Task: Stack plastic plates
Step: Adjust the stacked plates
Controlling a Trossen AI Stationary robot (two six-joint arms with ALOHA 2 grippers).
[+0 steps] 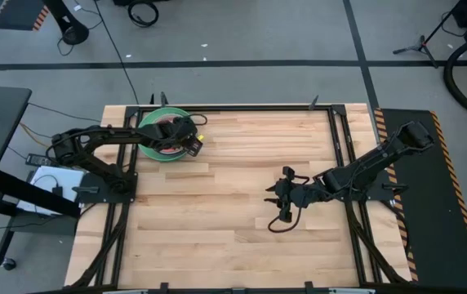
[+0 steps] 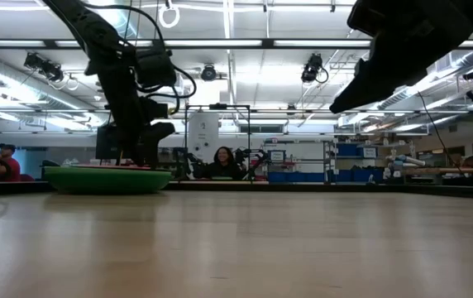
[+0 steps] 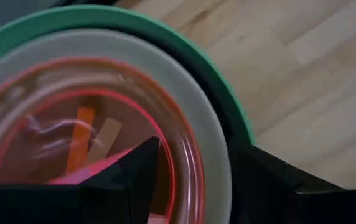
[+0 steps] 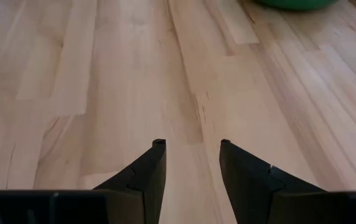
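- The stack of round plastic plates (image 1: 162,135) is sitting at the far left corner of the wooden tabletop (image 1: 233,212), with the large green plate (image 3: 224,99) at the bottom carrying the smaller ones.
- A white plate (image 3: 212,168) is nesting inside the green one, and a small translucent red plate (image 3: 103,143) is lying on top, centred, presumably so the pile sits stable.
- The left end effector (image 1: 191,140) is hovering directly over the stack, its fingers parted astride the red plate's rim; judged released or releasing, not clenching.
- The right end effector (image 1: 283,198) is waiting above bare tabletop, well apart from the stack, fingers parted and grasping nothing.
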